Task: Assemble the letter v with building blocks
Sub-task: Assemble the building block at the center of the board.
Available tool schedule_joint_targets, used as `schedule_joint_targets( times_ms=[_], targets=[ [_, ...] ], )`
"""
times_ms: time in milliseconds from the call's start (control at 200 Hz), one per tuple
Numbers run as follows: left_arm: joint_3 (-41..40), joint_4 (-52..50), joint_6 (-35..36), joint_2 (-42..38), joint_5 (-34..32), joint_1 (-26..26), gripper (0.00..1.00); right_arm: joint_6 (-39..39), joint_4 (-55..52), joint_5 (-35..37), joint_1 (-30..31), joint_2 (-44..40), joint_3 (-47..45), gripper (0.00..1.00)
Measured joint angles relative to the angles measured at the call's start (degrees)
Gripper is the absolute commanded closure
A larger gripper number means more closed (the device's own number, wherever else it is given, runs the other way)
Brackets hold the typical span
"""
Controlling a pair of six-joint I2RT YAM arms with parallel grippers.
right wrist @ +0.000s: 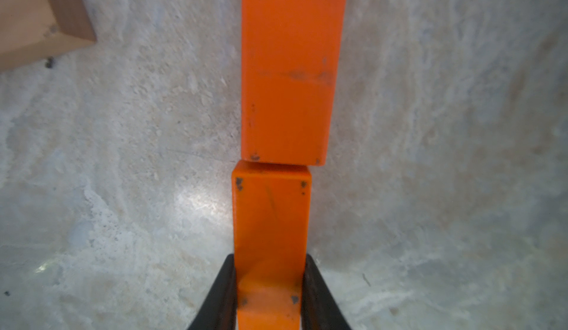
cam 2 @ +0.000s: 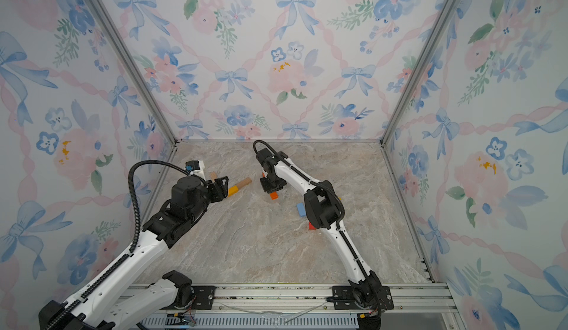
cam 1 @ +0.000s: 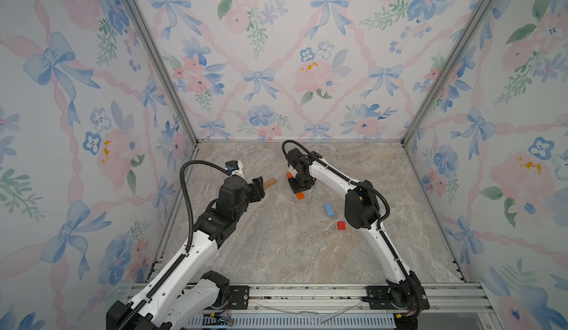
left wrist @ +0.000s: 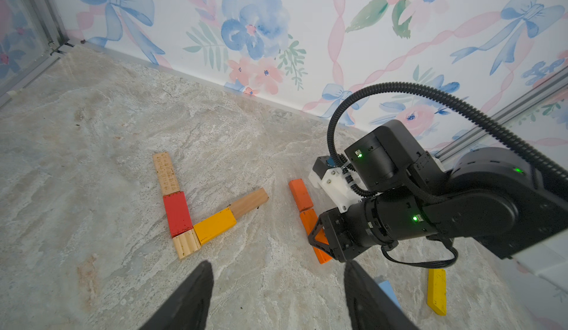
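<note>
So the right gripper (right wrist: 270, 264) is down at the far middle of the marble tabletop (cam 1: 276, 245), fingers pinching an orange block (right wrist: 270, 220) by its long sides. That block's far end butts up against a second orange block (right wrist: 289, 67), end to end and a hair off-line. Left of that pair sits the V so far (looks more like an L from the left wrist view, honestly). It has an engraved wooden bar (left wrist: 166, 173) touching a red block (left wrist: 177, 213), a ridged wooden square (left wrist: 186, 244) at the corner, then a yellow block (left wrist: 215, 225) and a plain wooden bar (left wrist: 249, 202) running off toward the right. The left gripper (left wrist: 276, 265) hangs just near-left of that shape, fingers spread wide with nothing between them. Nearer and right of the orange pair, a light blue block (cam 1: 329, 209) and a small red block (cam 1: 341, 225) lie loose, close together but not touching. A yellow bar (left wrist: 437, 291) lies past the right arm, fully visible only from the left wrist.
</note>
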Motion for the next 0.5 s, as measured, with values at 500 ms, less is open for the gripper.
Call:
schedule_joint_targets(
  times_ms=[500],
  targets=[
    [0.0,0.0,-0.2,0.0,0.0,0.0,0.31,0.0,-0.9,0.0,-0.5,1.0,1.9,0.92]
  ],
)
